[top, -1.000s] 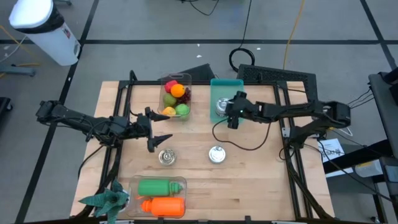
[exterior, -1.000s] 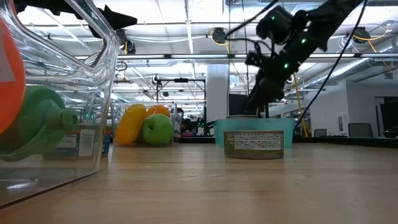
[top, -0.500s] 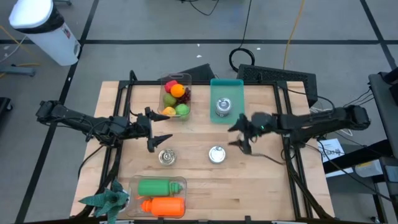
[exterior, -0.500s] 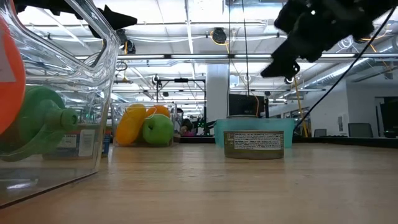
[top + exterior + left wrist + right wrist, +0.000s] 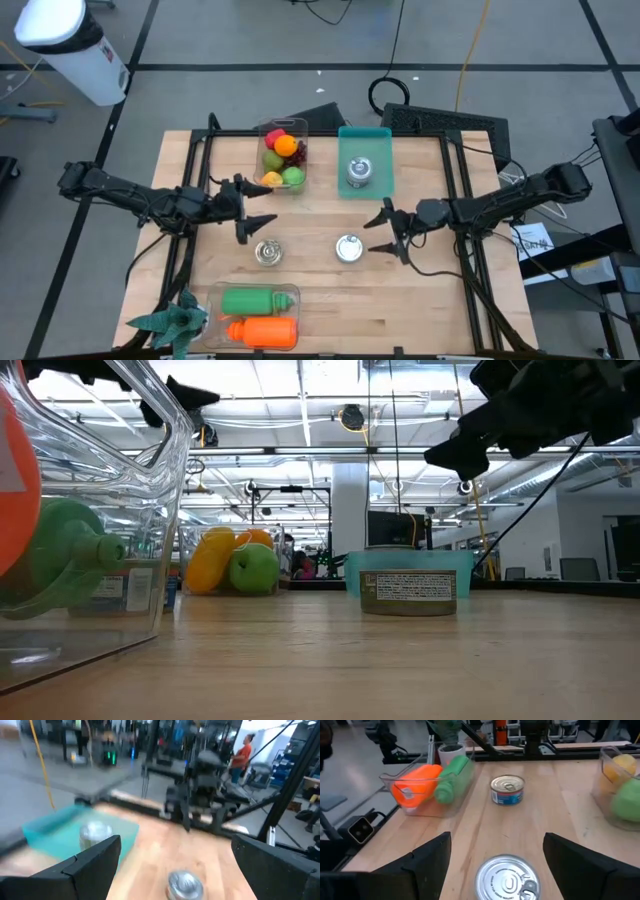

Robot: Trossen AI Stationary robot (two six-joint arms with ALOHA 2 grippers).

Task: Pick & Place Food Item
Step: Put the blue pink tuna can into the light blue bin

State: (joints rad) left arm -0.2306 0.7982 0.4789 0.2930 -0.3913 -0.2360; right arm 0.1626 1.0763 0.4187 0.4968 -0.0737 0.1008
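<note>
The right gripper [image 5: 384, 232] hovers wide open and empty just beside a can [image 5: 348, 248] on the table [image 5: 420, 300]. Farther back, another can [image 5: 358, 172] sits in the teal tray [image 5: 380, 140]; the left gripper [image 5: 258, 208], also open and empty, is starting to move near a third can [image 5: 268, 253]

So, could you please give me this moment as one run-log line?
right claw: open, empty, beside centre can | left claw: open, starting to move, above second can | third can: in teal tray

Three cans [image 5: 348, 248], two clear bins [image 5: 283, 155], one teal tray [image 5: 364, 138], two bottles [image 5: 258, 301].
</note>
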